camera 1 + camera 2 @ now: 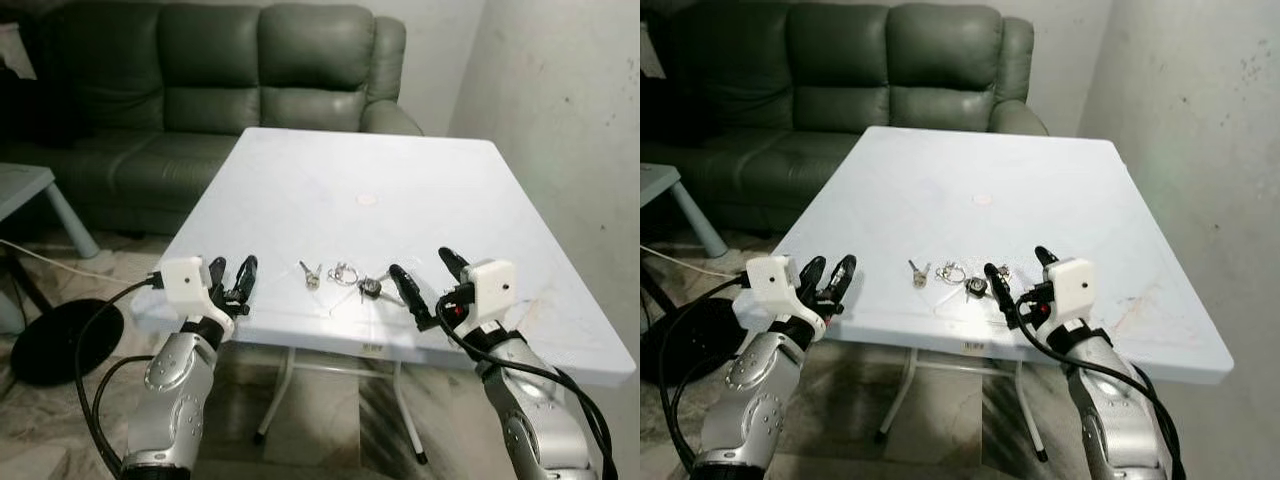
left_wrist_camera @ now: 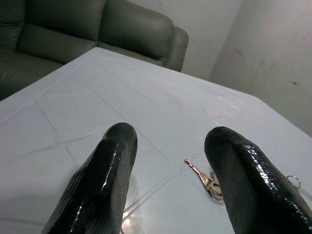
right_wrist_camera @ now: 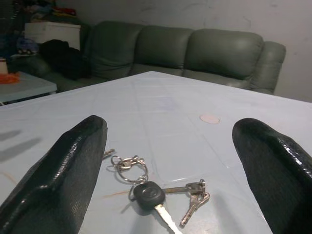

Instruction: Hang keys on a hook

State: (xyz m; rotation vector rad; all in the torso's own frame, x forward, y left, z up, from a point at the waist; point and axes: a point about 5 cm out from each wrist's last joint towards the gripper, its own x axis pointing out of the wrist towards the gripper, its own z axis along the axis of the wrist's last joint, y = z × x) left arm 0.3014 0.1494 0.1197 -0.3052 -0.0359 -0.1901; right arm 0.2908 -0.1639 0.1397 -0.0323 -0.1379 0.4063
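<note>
Keys are lying flat on the near part of a white square table, close to its front edge. The bunch is showing a black-headed key joined to smaller metal keys and to a cluster of bare split rings. A separate small pair of keys is resting just to the robot's left of the rings, apart from the main bunch.

Right gripper is hovering low over the table edge, its two black fingers spread wide, with the bunch lying just ahead of the gap between them. Nothing is being pinched. Left gripper is hovering at the near left edge of the table, its fingers likewise parted and holding nothing; the small pair of keys is lying beyond its tips.

A faint pale round mark is showing near the table's middle. A dark green sofa is standing behind the table, and a light blue side table is standing at the far left. No container is holding any of the keys.
</note>
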